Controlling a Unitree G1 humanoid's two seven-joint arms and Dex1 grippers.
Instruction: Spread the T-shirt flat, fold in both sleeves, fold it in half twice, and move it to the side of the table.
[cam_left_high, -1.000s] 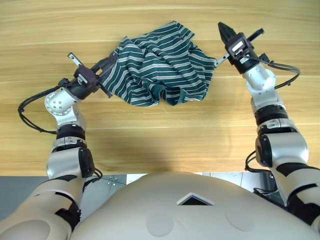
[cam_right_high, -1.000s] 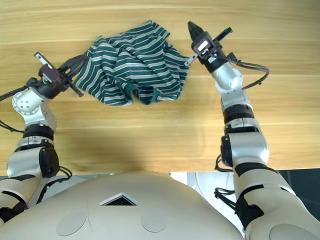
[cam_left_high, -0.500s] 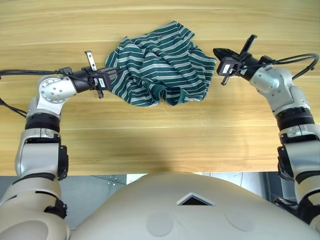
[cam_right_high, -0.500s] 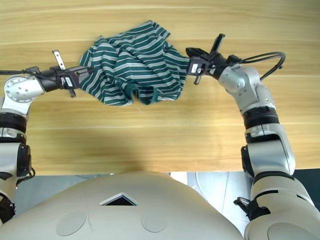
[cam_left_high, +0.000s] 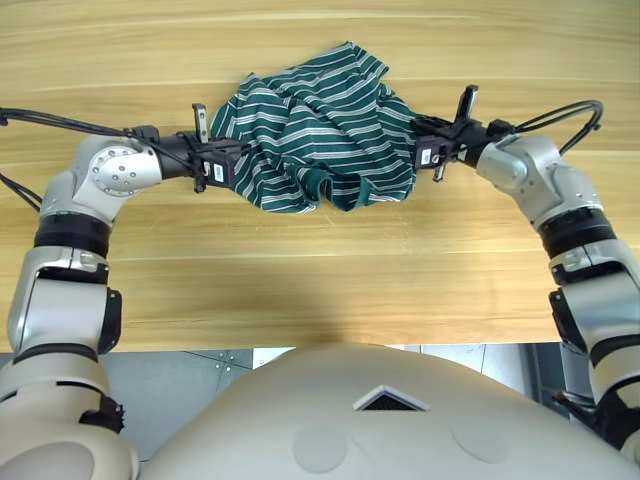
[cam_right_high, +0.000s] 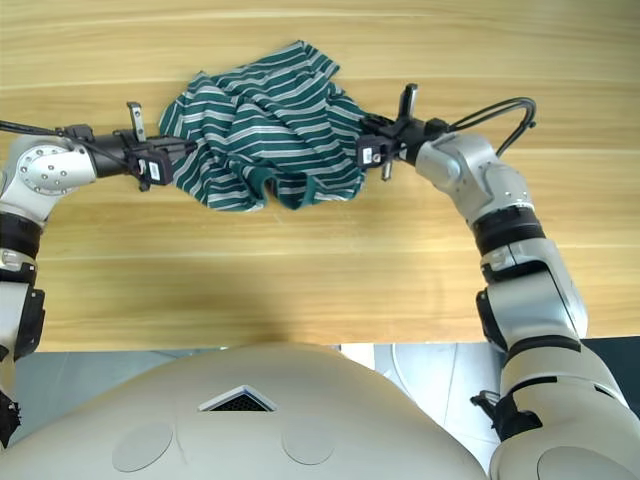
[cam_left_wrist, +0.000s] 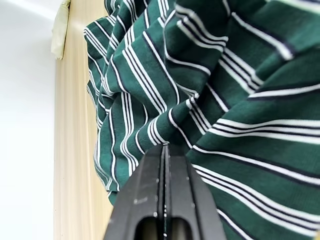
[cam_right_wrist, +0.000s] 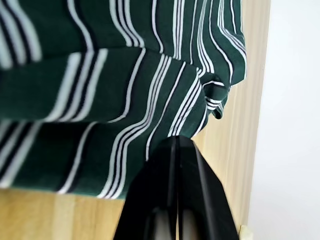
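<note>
T-shirt (cam_left_high: 320, 130) lies crumpled on the table (cam_left_high: 320, 280), 0 of 4 steps done; left gripper (cam_left_high: 232, 166) and right gripper (cam_left_high: 416, 148), fingers pressed together, touch its opposite edges.

No readable text or labels

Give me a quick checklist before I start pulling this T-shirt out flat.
1. The T-shirt spread flat: not ok; it lies bunched in a heap on the table.
2. The left pincer at the cloth: ok; its tip meets a fold on the heap's left side.
3. The right pincer at the cloth: ok; its tip meets the heap's right edge.
4. Both open for a grasp: not ok; both are shut.
5. Cloth caught between either one's fingers: cannot tell.
6. Bare table on both sides for spreading: ok.
</note>
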